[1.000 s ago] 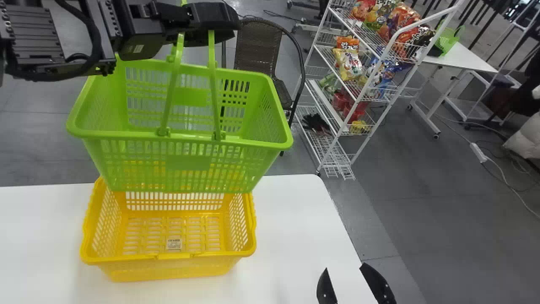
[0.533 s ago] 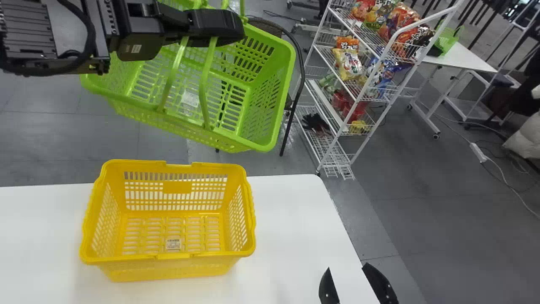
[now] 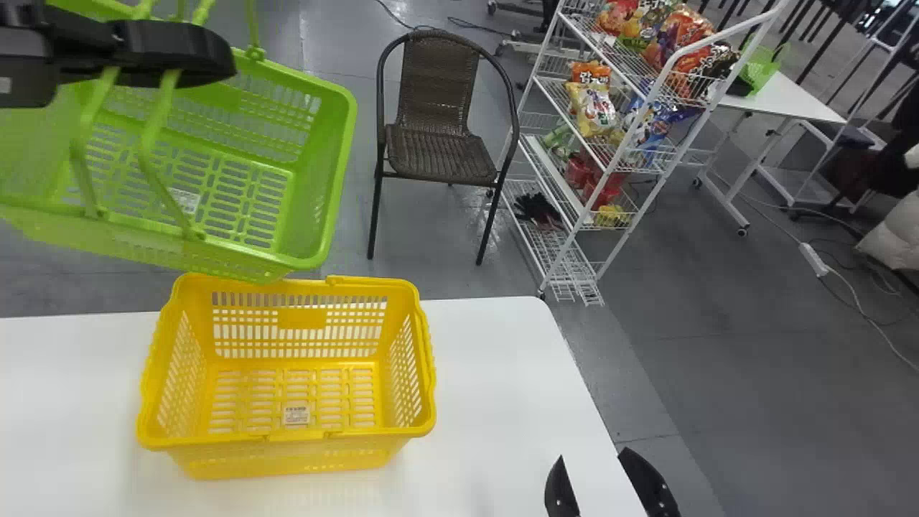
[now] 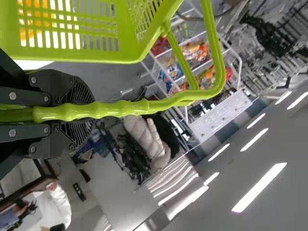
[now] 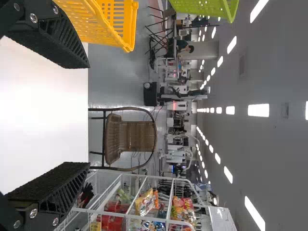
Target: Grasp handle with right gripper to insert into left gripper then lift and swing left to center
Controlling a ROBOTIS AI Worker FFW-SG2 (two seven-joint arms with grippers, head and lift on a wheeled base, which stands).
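- Head view, upper left: the robot's left gripper [image 3: 176,54] is clenched round the handle [image 4: 120,109] of the green basket [image 3: 316,240] — I'd call that a proper grip, with the ribbed part between its fingers in the left wrist view.
- The green basket hangs from that hand, off to the robot's left, tilted so I can see down to its slatted floor and a pale label [image 3: 185,200] inside. Its lower edge overlaps the yellow basket's [image 3: 287,459] far rim in the head view; whether they touch, I can't tell.
- The yellow basket stands upright on the white table [image 3: 502,380], left of the right gripper [image 3: 593,463], with a small label [image 3: 296,414] on its floor.
- The right gripper waits low at the bottom edge of the head view, near the table's right side. Its fingers are spread wide with nothing between them — a released hand.
- Beyond the table, a brown woven chair [image 3: 438,154] stands on the grey floor. To its right is a white wire rack [image 3: 599,269] stacked with snack bags [image 3: 592,108], with dark gloves [image 3: 538,210] lower down.
- Farther right, another small green basket [image 3: 761,70] sits on a white side table [image 3: 804,104].
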